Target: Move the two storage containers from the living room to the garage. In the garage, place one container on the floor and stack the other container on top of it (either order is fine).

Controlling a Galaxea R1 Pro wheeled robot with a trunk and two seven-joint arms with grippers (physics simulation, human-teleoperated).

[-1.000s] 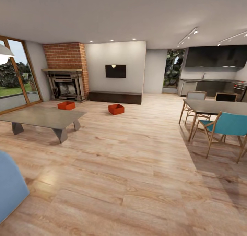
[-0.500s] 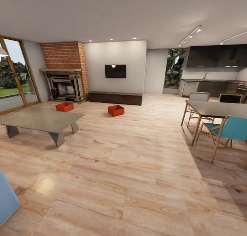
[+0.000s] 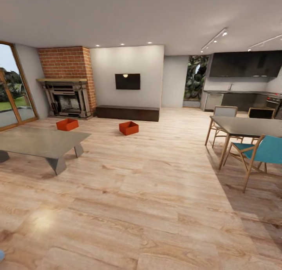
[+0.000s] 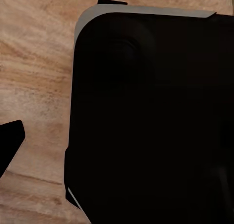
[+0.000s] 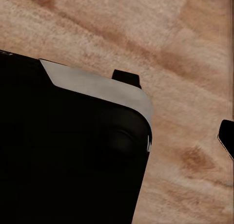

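**Nothing carried yet: both bins sit on the living-room floor**

I judge the task to be at its very start. I am in the living room, on the light wood-plank floor (image 3: 156, 191), and neither of the orange-red open-topped rectangular storage containers has been picked up. One container (image 3: 67, 124) lies on the planks in front of the red-brick fireplace (image 3: 66, 82), just beyond the far edge of the grey low coffee table (image 3: 39, 142). The other container (image 3: 129, 127) sits further right, near the long dark low cabinet (image 3: 127, 113) under the dark wall TV (image 3: 127, 81). The two are well apart from each other and far from me.

Left to do, as I read it: drive up, grasp each bin, take both to the garage, set one down and stack the second on it.

Counts: two containers, one coffee table, one fireplace, one TV, one dark dining table (image 3: 250, 125) and three chairs I can make out around it.

My wrist cameras look down at planks and my own dark body; I cannot tell how far either gripper is open, nor see anything in them.
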